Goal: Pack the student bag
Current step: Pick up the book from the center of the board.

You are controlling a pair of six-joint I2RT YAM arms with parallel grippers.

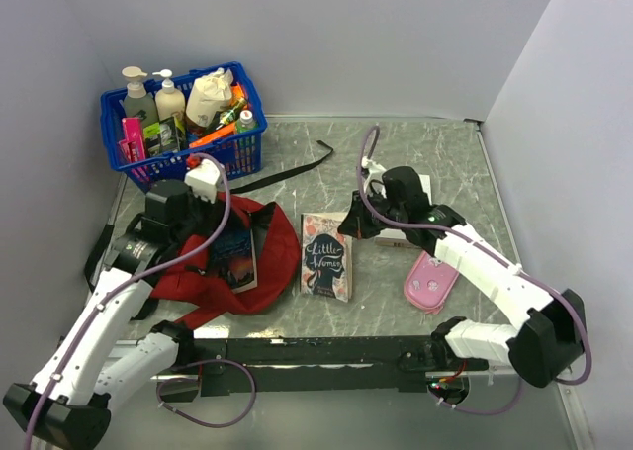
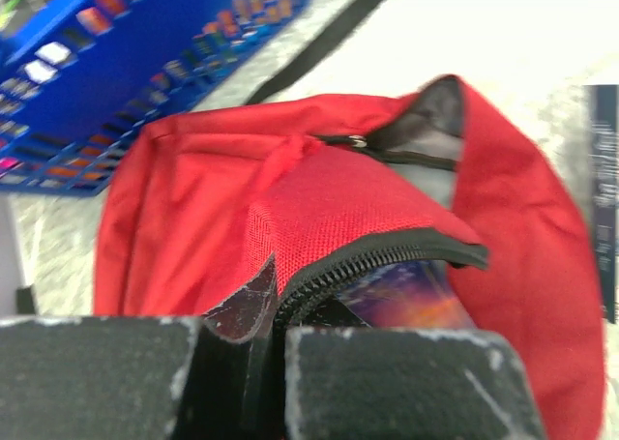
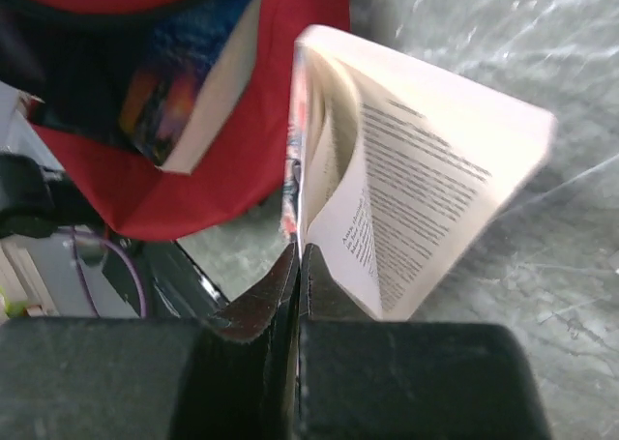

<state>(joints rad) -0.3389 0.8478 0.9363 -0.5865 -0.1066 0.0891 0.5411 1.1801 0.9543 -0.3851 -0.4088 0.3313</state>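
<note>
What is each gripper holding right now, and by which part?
Left gripper pinches the student bag by the zippered rim of its opening. Right gripper pinches the Little Women book by its cover edge.

Tabletop [image 1: 435, 163] is grey-green marble-look stuff with white veins — pale trim along its edges. Plain pale lavender walls [image 1: 346, 35] box in the left, back and right edges, light's soft and even.

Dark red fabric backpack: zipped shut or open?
Open. The backpack has its black zipper gaping, with a blue paperback book partly inside.
</note>
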